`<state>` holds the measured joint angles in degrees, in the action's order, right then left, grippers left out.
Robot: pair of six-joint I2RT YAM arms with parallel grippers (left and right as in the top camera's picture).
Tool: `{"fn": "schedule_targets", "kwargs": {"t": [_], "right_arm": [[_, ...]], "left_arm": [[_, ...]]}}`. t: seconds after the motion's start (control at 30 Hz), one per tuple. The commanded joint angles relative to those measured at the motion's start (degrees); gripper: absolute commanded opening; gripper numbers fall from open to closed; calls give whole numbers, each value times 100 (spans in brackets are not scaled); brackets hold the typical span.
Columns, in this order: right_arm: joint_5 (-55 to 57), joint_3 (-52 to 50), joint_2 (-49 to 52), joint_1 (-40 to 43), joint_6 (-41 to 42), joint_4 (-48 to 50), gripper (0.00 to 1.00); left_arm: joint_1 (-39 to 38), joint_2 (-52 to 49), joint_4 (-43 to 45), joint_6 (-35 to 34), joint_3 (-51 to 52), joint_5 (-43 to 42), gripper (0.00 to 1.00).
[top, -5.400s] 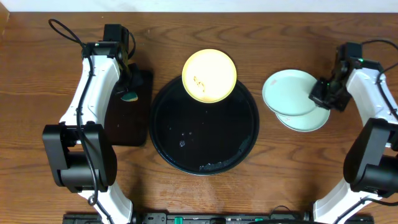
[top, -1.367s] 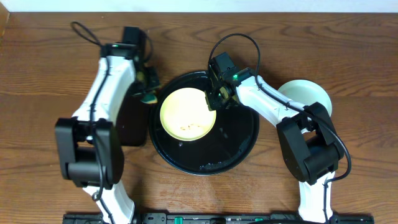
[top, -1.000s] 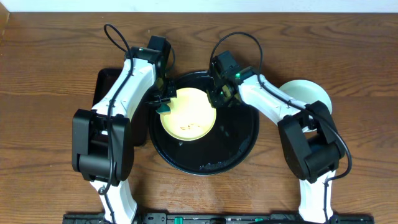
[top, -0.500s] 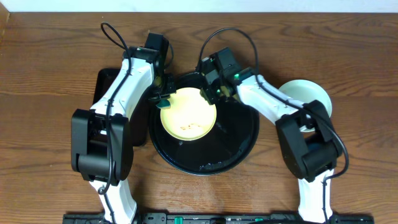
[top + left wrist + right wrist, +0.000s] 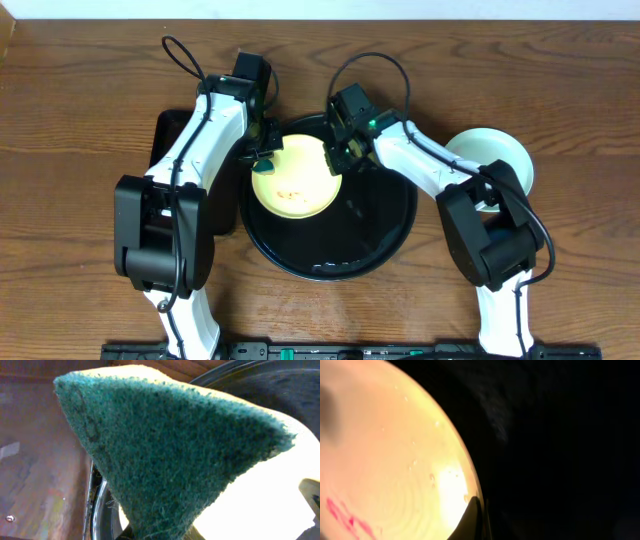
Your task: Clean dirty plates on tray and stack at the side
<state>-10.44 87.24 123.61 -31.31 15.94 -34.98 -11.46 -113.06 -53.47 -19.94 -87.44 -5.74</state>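
Note:
The pale yellow plate (image 5: 293, 178) with reddish smears lies in the upper left of the round black tray (image 5: 375, 240). My right gripper (image 5: 335, 160) is shut on the plate's right rim; in the right wrist view a dark fingertip (image 5: 474, 515) clamps the yellow rim (image 5: 395, 460). My left gripper (image 5: 262, 152) is shut on a green scouring sponge (image 5: 170, 460) held at the plate's upper left edge. Two pale mint-blue plates (image 5: 505, 155) sit stacked on the table at the right.
A smaller rectangular dark tray (image 5: 163, 150) lies left of the round tray, under my left arm. Water drops shine on the round tray's floor near its front (image 5: 335, 266). Both arms cross over the tray's back half.
The right gripper brought the yellow plate from the tray's back rim into the tray. The left gripper carried the sponge from the rectangular tray to the plate's left edge. The plate has shifted slightly up-left.

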Motion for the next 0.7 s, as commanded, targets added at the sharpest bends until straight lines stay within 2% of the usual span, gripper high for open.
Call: {"fn": "schedule_targets", "kwargs": {"t": [0.0,0.23,0.47,0.67], "right_arm": [[581,-138,81,262,1036,-450,1],[503,-138,81,363,966,-549,1],[498,-140,81,247,754,-413,1],[503,-140,81,197,667,-413,1]], "left_arm": [[-22,22,-9,-120,2,-142,8],[-302,-24,223,-339,387,-105,8],[-437,-251,970,-437,848,186,8],[-516,-299,857,-348,852,101,8]]}}
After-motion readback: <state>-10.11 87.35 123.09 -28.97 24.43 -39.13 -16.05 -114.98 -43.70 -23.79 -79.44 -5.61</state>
